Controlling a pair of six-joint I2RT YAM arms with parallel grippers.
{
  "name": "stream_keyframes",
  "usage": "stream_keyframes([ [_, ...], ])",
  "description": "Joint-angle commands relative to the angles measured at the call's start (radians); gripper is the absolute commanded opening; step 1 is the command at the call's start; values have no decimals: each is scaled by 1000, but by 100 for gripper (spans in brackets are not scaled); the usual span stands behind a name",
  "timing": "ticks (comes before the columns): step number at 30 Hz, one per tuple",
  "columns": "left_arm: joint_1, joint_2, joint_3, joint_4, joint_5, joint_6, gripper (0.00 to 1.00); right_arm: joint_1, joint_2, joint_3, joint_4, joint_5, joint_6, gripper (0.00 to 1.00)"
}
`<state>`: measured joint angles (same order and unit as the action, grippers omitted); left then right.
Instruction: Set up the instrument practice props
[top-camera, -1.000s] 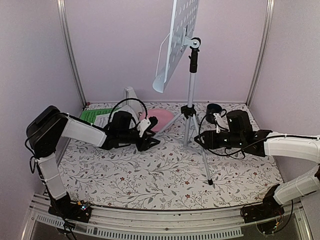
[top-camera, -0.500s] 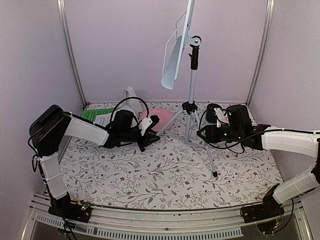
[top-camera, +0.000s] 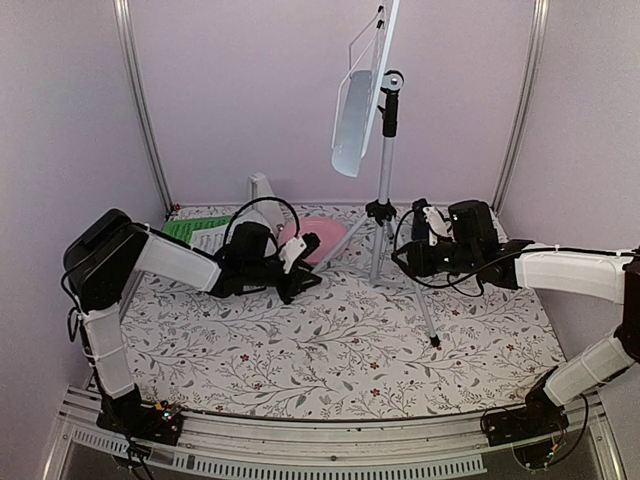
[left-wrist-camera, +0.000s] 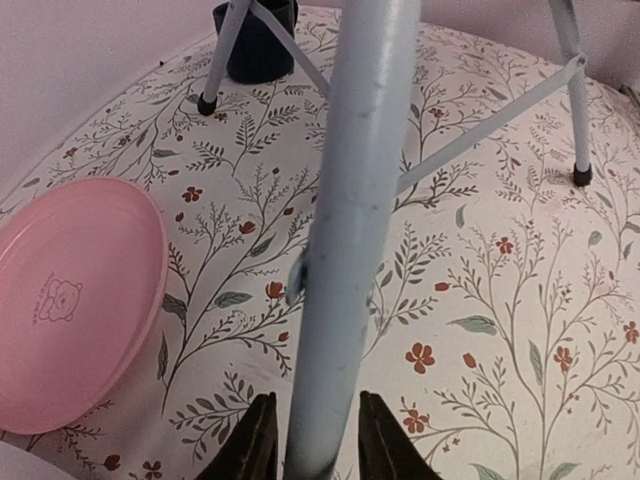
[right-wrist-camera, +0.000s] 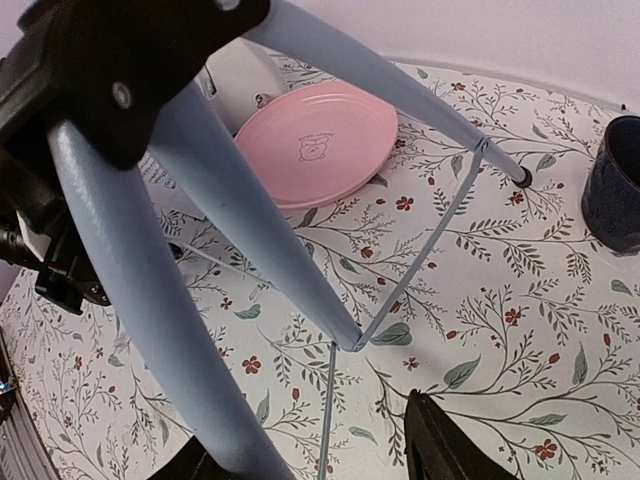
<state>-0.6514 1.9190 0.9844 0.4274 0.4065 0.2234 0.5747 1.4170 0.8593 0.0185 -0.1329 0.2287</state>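
I'm standing the stand (top-camera: 383, 180) up at about 1 o'clock from the bench (top-camera: 330, 350) centre. Its pole is close to upright and its near foot is out at 4 o'clock. The left fingers (left-wrist-camera: 258, 445) are clamped on one tripod leg, low down. The right fingers (right-wrist-camera: 455, 440) are spread around another leg, with a clear gap on one side, so I judge they only guide it.

To do this well, I would keep the left grip firm and settle all three feet flat on the bench. Then I would let go one side at a time and watch the tray for sway. The rear feet sit near the plate (top-camera: 318, 235) and the mug (left-wrist-camera: 255, 40), so I would avoid sliding the legs toward 12 o'clock.

The metronome (top-camera: 262, 190), the green sheet (top-camera: 185, 228) and the white sheet (top-camera: 207, 240) wait at 10 to 11 o'clock.

A second ago the stand was already nearly upright with its tray hanging above the plate. Now the pole is still nearly upright and the near foot has drawn back. The right arm has moved toward 12 o'clock, while the left has hardly shifted.
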Motion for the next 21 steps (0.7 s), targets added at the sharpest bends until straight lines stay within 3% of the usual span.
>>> stream_keyframes([
  [1,2,38,59,-45,-8,-7,30,-23,4,23,22,34,-21,57],
  [10,5,78,71,-55,35,-3,26,-25,-53,-34,-24,7,0,66],
  [21,2,14,0,9,28,-42,9,-28,31,31,2,-2,-45,57],
])
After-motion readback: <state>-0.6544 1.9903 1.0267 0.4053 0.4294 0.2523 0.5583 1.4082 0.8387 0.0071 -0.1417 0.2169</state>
